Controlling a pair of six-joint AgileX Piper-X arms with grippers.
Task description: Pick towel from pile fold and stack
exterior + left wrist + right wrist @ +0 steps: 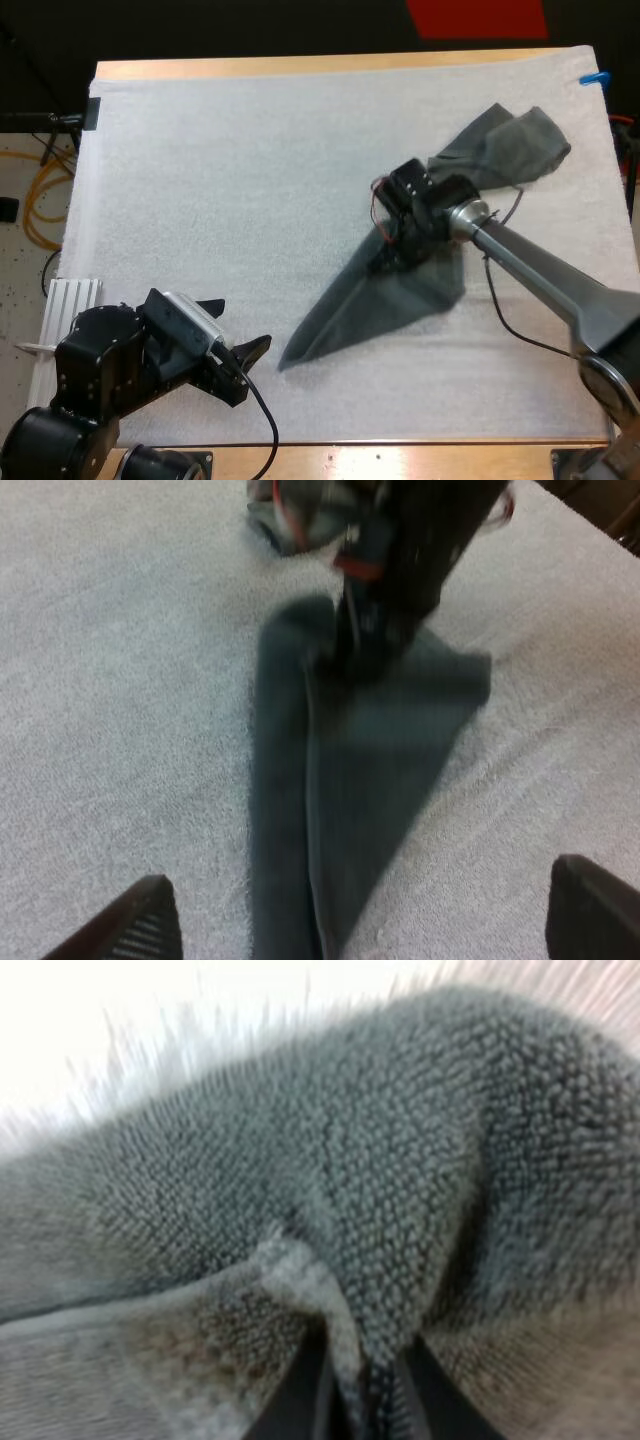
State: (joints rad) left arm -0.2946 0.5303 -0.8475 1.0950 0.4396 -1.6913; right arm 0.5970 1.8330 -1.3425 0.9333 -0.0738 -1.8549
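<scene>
A dark grey-green towel (385,300) lies stretched out on the white mat, tapering to a point near the front, and a second cloth lies crumpled at the far right. My right gripper (385,255) is down on the towel's middle, shut on a pinched fold of towel (420,1210) that rises between its fingers (300,1390). My left gripper (245,350) stands open high above the mat at the front left, a short way from the towel's pointed end (290,880), its fingertips (130,925) wide apart.
A white ribbed block (70,305) sits off the mat's left edge by my left arm. The white mat (230,180) stretches bare to the far left. The table's wooden front edge (400,455) runs close below the towel.
</scene>
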